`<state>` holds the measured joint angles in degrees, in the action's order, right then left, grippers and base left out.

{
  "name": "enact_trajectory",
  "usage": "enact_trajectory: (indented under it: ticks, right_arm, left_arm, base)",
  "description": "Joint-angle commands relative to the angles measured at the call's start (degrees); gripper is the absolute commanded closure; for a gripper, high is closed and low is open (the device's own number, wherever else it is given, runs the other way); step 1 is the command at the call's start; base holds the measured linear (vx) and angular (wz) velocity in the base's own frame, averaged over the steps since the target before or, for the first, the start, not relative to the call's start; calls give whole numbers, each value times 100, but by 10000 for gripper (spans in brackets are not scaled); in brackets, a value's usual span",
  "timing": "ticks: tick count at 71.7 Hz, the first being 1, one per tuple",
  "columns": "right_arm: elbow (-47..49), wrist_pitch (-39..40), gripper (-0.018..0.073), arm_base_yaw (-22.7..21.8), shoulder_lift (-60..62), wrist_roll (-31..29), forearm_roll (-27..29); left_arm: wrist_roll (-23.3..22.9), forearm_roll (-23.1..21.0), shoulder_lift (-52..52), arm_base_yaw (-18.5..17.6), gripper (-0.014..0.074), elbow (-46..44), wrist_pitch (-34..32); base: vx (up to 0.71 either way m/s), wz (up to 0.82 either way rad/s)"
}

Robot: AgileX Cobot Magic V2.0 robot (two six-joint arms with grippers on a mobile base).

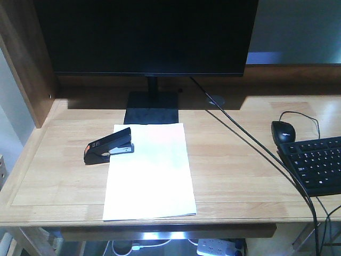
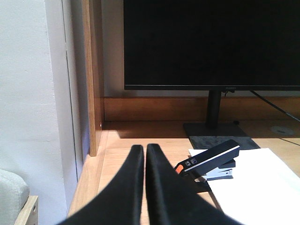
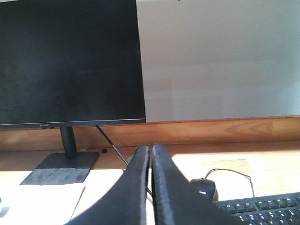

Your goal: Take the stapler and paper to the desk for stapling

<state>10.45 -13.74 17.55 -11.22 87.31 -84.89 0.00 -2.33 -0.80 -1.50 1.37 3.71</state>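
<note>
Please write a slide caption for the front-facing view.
Stapler lying on the paper's upper-left corner on the desk, before the monitor.

- A dark monitor (image 1: pixel 146 34) stands on its black base (image 1: pixel 152 108) against a pale wall (image 3: pixel 220 61).
- A darker wooden side panel (image 1: pixel 24 58) closes the left.
- Sunlight falls in bright patches — a black keyboard (image 1: pixel 318 164) and mouse (image 1: pixel 283 131) lie right.
</note>
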Motion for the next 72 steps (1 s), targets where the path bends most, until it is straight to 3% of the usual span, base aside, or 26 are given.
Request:
enact_trajectory:
  ticks: [1, 14, 18, 22, 27, 33, 46, 50, 55, 59, 65, 72]
  right_arm:
    - [172, -3, 569, -40, -49, -40, -154]
    - [167, 2, 569, -40, -49, -41, -84]
    - [167, 2, 569, -40, -49, -83, 321]
    - [179, -251, 569, -40, -49, -642, 890]
    - [197, -402, 569, -40, -49, -1652, 1981]
    - [197, -239, 569, -40, -49, -3519, 3509]
    - [190, 495, 569, -40, -49, -8330, 6891]
    - [190, 743, 569, -40, -49, -9313, 7696]
    - [190, 1038, 569, -40, -49, -10130, 8433]
    - [190, 1230, 569, -40, -49, -10355, 8744]
    - [190, 1309, 569, -102, -49, -10398, 8773]
    - [90, 1337, 569, -697, -49, -10063, 8924]
  left_arm:
    - [0, -69, -79, -18, 603, 65, -406]
    - [0, -69, -79, -18, 603, 65, -406]
    - [0, -69, -79, -18, 603, 65, -406]
    - [0, -69, -79, -18, 603, 65, -406]
    - [0, -69, -79, -18, 603, 65, -406]
    - [0, -69, -79, -18, 603, 65, -406]
    - [0, -69, -79, -18, 603, 65, -406]
    - [0, -69, -79, -18, 603, 65, -406]
    - [0, -69, -79, -18, 603, 65, -406]
    - [0, -69, -79, -18, 603, 65, -406]
    - [0, -69, -79, -18, 603, 65, -406]
    - [0, -69, -79, -18, 603, 65, -406]
  base:
    - [0, 0]
    - [0, 0]
    - [0, 0]
    - [0, 0]
    - [0, 0]
    - [0, 0]
    - [0, 0]
    - [0, 0]
    - [0, 0]
    - [0, 0]
    - [0, 0]
    - [0, 0]
